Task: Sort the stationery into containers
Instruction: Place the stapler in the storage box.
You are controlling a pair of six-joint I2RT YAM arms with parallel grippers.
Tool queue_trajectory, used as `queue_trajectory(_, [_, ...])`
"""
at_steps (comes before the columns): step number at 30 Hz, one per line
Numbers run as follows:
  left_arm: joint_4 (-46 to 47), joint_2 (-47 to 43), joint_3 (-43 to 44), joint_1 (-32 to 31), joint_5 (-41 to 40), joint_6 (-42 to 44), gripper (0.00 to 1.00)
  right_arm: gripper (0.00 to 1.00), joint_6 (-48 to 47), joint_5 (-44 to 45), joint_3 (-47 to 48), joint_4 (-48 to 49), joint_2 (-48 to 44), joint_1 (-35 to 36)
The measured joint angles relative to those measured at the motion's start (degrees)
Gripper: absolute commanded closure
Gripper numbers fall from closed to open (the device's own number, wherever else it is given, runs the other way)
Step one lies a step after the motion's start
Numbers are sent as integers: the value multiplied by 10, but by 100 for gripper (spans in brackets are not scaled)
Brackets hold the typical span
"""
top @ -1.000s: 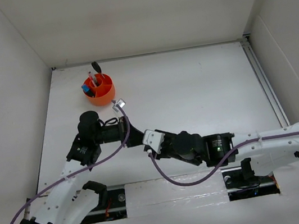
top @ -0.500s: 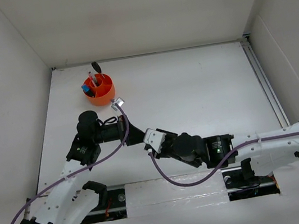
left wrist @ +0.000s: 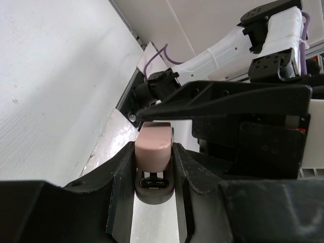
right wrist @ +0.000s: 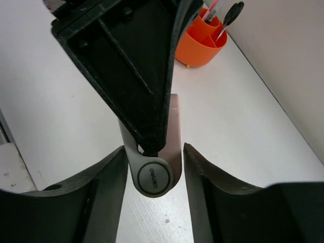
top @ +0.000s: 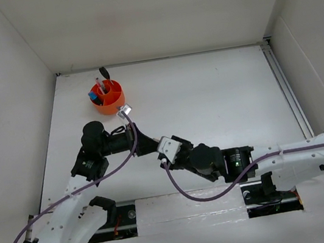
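Left hand [left wrist: 154,164] clamped on small beige-silver stapler [left wrist: 153,146]; right hand [right wrist: 154,159] apart around its end.
Back the right hand straight off before carrying the stapler to the round orange plastic tub [right wrist: 196,49], well apart.

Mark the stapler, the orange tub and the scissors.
stapler [right wrist: 152,174], right wrist view, on its round logo end.
orange tub [top: 111,108], top view, on its outer wall.
scissors [right wrist: 234,10], right wrist view, on the black handle.

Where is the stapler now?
Wrist views: the stapler is clamped in the left gripper, its round end between the right gripper's fingers, short of the orange tub.
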Motion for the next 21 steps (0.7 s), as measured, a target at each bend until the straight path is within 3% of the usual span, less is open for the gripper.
queue_trajectory(5, [1, -13, 0, -1, -9, -8, 100, 35, 1, 0, -19, 12, -15, 0])
queue_trajectory(8, [-1, -13, 0, -1, -19, -8, 100, 23, 4, 0, -25, 15, -20, 0])
queue_trajectory(10, [-7, -13, 0, -1, -33, -7, 100, 7, 5, 3, -27, 15, -20, 0])
queue_trajectory(14, [-75, -1, 27, -2, -95, 26, 100, 1, 8, 21, -28, 17, -22, 0])
queue_trajectory(21, [-200, 63, 117, -2, -308, 84, 100, 0, 30, 49, -56, 11, -90, 0])
